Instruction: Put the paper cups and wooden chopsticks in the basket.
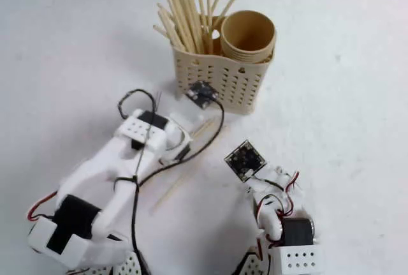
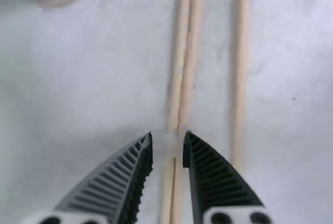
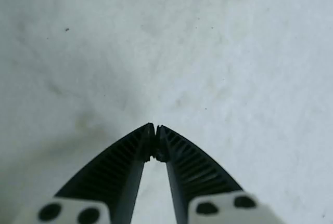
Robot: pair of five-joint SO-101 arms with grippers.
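Left hand (image 2: 167, 134) straddles chopstick pair (image 2: 182, 68) on table (image 2: 78, 78); right hand (image 3: 155, 130) closed.

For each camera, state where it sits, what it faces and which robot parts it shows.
High view: above the table, looking down on basket, left arm, right arm.
Left wrist view: on that wrist, facing down; left gripper straddles two loose chopsticks.
Right wrist view: likewise, over table; right gripper shut.
Shared: high and left wrist views show those chopsticks.

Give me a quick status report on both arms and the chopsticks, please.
Left pincer slightly open, astride two loose chopsticks on the table. Right pincer shut, above the table. Paper cups already in basket. Third chopstick lies alongside.
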